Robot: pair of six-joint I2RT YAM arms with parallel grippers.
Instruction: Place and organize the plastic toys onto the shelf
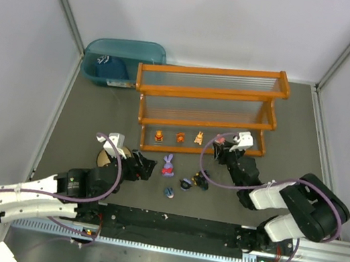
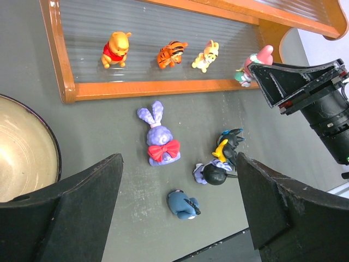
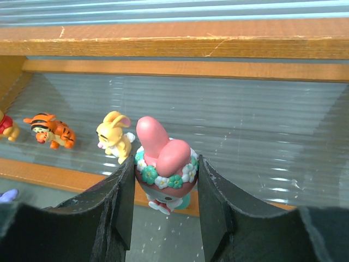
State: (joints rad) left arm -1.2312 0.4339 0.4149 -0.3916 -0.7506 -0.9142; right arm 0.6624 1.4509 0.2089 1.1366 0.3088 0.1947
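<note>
Grey matting covers the table. White panel walls box it in on three sides, and a metal rail along the near edge carries both arm bases. We see a teal bin at the far left with something dark blue inside, and a tan bowl beside the left arm.

The shelf has an orange wooden frame and three clear ribbed tiers. It stands at the back, just right of the bin. Three toys sit in a row at the left end of the lowest tier: a yellow bear in a red shirt, an orange tiger and a pale yellow rabbit.

On the mat in front lie a purple bunny with a red bow, a black figurine, a round-headed dark one touching it, and a small dark-blue one nearest the rail. The left gripper hangs to the left of these, fingers wide apart, holding nothing.

The right gripper is clamped on the pink-red figurine, which has pink ears and a teal-and-white flower band. It is at the lowest tier's front edge, just right of the rabbit. We cannot tell whether it touches the shelf.
</note>
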